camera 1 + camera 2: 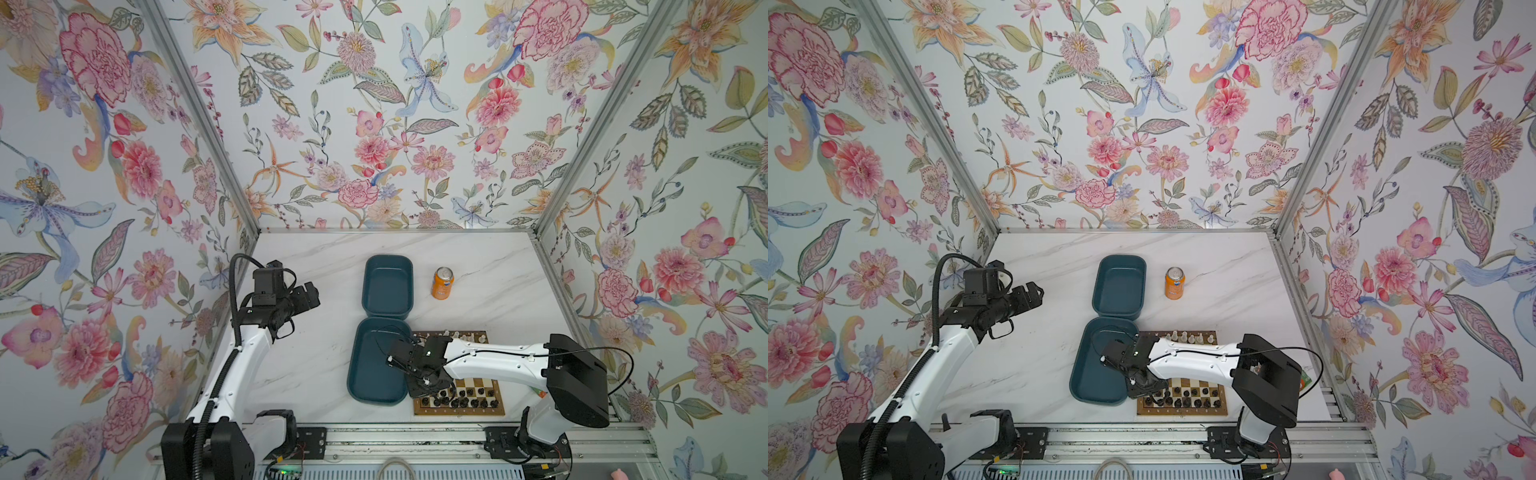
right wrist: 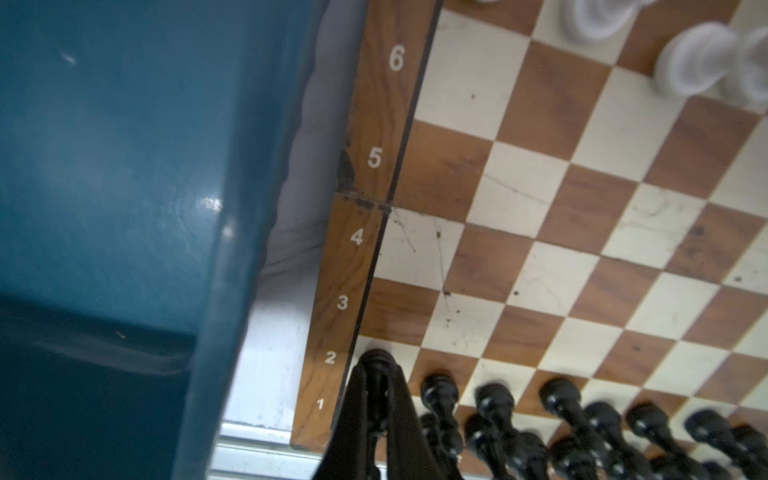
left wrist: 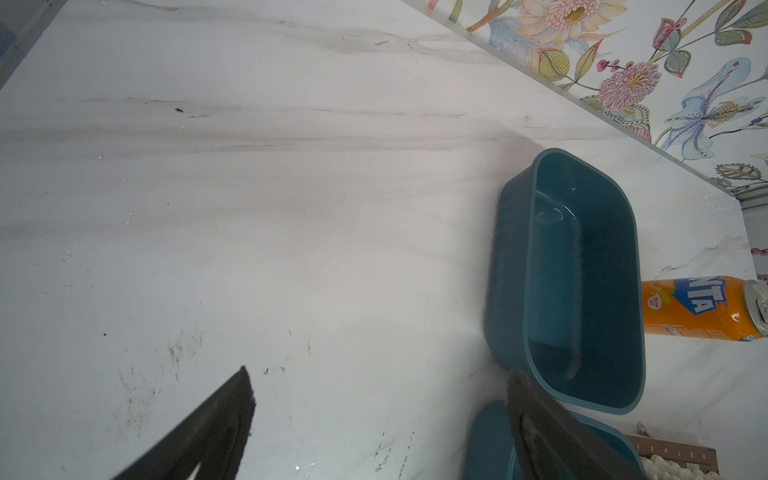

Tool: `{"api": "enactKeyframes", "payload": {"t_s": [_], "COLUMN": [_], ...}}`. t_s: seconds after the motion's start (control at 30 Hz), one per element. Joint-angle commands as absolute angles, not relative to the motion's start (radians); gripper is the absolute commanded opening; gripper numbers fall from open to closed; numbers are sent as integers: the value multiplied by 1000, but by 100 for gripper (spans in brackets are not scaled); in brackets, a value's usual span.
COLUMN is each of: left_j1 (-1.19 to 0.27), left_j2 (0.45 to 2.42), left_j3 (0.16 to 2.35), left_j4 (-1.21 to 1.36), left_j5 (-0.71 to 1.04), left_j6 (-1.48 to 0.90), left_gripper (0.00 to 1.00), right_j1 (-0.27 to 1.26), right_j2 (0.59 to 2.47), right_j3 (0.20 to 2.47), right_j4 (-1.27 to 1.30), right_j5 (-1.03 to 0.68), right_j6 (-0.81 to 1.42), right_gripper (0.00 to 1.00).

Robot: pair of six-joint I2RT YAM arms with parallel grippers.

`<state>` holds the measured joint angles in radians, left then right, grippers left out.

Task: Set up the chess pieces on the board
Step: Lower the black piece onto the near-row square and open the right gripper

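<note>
The board (image 1: 459, 411) (image 1: 1183, 411) lies at the front right of the table, partly covered by my right arm. Black chess pieces (image 1: 469, 401) (image 1: 1192, 401) (image 2: 561, 399) fill its near rows. White pieces (image 1: 457, 336) (image 1: 1187, 336) (image 2: 690, 62) stand along its far edge. My right gripper (image 1: 430, 391) (image 1: 1152, 394) (image 2: 377, 372) is shut on a black pawn (image 2: 376, 359) over the light edge square beside the numeral 2. My left gripper (image 1: 309, 293) (image 1: 1034, 293) (image 3: 379, 372) hangs open and empty above bare tabletop at the left.
Two dark teal trays sit left of the board, the near tray (image 1: 353, 374) (image 2: 232, 291) close beside its edge and the far tray (image 1: 409, 286) (image 3: 511, 270) behind it. An orange soda can (image 1: 443, 282) (image 3: 698, 307) stands right of the far tray. Walls close in three sides.
</note>
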<state>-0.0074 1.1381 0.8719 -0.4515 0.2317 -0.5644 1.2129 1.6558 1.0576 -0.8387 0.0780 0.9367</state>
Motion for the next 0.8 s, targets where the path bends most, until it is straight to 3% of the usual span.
{"api": "enactKeyframes", "payload": {"t_s": [0.0,0.27,0.57,0.77], "left_j1": [-16,-17,-24,-26], "left_j2": [1145,1137,1140,1133], "left_j3": [905,902,910,908], "left_j4": [-461,-469,-461,-457], "left_j5": [230,224,230,227], "left_j6": [-563,-562,-557,-554], "left_gripper": [96,96,96,96], "right_j1": [1221,1233,1231,1227], "right_j2": [1634,1633,1623,1616], "right_j3": [1036,1017,1022,1038], "right_j4": [-827,-820,-819,-824], "right_j5": [67,61,76,83], "right_j6": [969,983,996,990], "right_gripper": [6,7,23,25]}}
